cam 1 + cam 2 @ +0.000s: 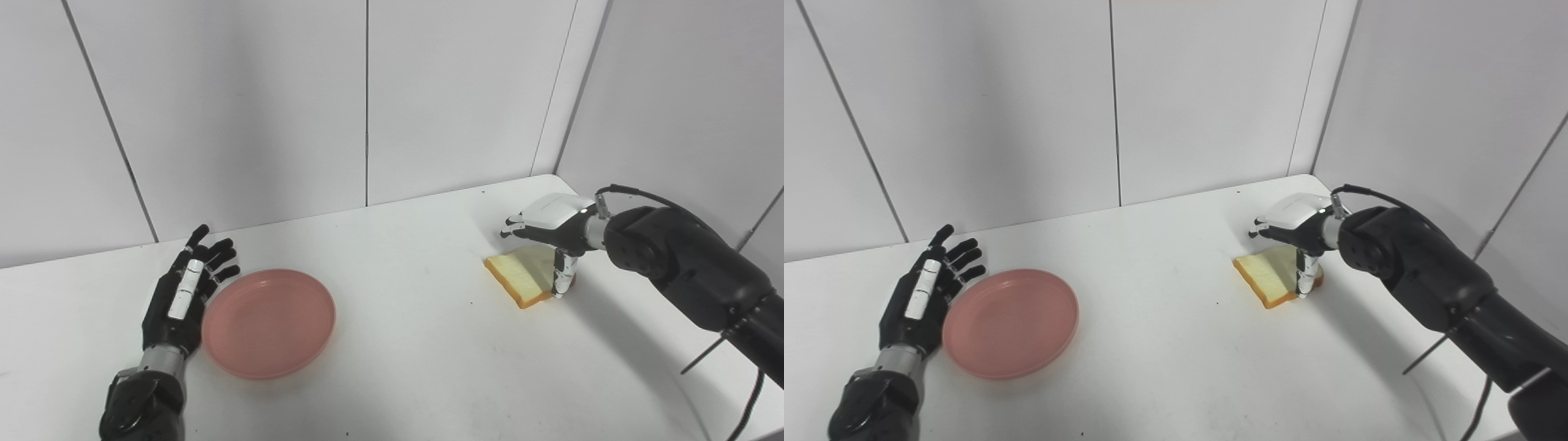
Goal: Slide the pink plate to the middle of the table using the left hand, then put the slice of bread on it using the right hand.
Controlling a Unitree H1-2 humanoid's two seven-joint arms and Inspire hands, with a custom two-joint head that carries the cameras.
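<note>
Black arms; right hand [554, 229] white-backed, left hand [180, 297] black.

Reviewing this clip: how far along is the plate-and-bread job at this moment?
Early. The pink plate sits left of the table's middle, with the open left hand against its left rim, so the slide looks unfinished. The slice of bread lies on the table at the right; the right hand hovers over it, thumb down at its edge, not visibly gripping. Lifting and placing the bread remain.

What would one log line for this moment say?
left hand: open beside pink plate | right hand: over slice of bread, thumb down, grip unclear
</note>
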